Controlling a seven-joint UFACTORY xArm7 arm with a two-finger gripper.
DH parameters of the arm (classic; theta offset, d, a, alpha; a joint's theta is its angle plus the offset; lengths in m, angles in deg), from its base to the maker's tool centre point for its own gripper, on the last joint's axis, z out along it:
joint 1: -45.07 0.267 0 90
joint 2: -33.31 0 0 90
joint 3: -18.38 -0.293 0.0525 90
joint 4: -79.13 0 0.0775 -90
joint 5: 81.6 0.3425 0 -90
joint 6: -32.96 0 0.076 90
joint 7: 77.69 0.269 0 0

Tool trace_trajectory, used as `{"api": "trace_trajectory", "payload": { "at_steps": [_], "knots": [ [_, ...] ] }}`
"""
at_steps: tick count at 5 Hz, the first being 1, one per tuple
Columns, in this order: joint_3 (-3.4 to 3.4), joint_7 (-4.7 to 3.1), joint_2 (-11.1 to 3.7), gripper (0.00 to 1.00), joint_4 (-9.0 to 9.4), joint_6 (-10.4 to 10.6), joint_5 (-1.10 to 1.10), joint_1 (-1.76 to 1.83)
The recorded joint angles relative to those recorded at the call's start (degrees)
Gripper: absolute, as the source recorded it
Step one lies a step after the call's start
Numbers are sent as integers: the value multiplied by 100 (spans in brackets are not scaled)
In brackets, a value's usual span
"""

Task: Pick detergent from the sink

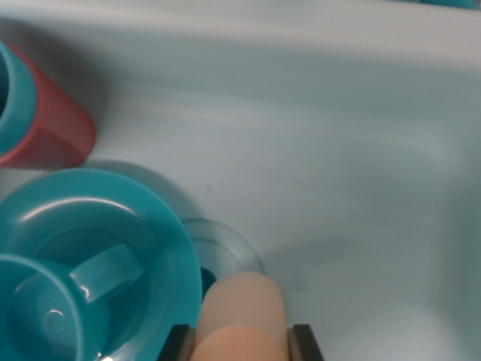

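Detergent bottle [242, 316], peach-coloured, pinched between the dark jaws of the pincer [242, 342] at the near edge, its long axis running away toward the sink floor [338, 150], just right of the teal plate [150, 218].

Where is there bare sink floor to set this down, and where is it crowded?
Free: the pale sink floor across the wrist view's right and top, right of the red cup. Crowded: lower left, where the teal plate carries a teal mug, beside the peach bottle between the gripper fingers.
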Motion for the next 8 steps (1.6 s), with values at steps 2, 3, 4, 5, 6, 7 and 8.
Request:
{"api": "trace_trajectory", "payload": {
  "at_steps": [2, 3, 4, 5, 6, 7, 8],
  "knots": [
    [0, 9, 16, 100, -45, -60, -7, 0],
    [0, 9, 16, 100, -45, -60, -7, 0],
    [0, 22, 40, 100, -112, -150, -18, 0],
    [0, 22, 40, 100, -112, -150, -18, 0],
    [0, 41, 74, 100, -205, -276, -32, 0],
    [0, 41, 74, 100, -205, -276, -32, 0],
    [0, 65, 115, 100, -321, -431, -51, -1]
  ]
}}
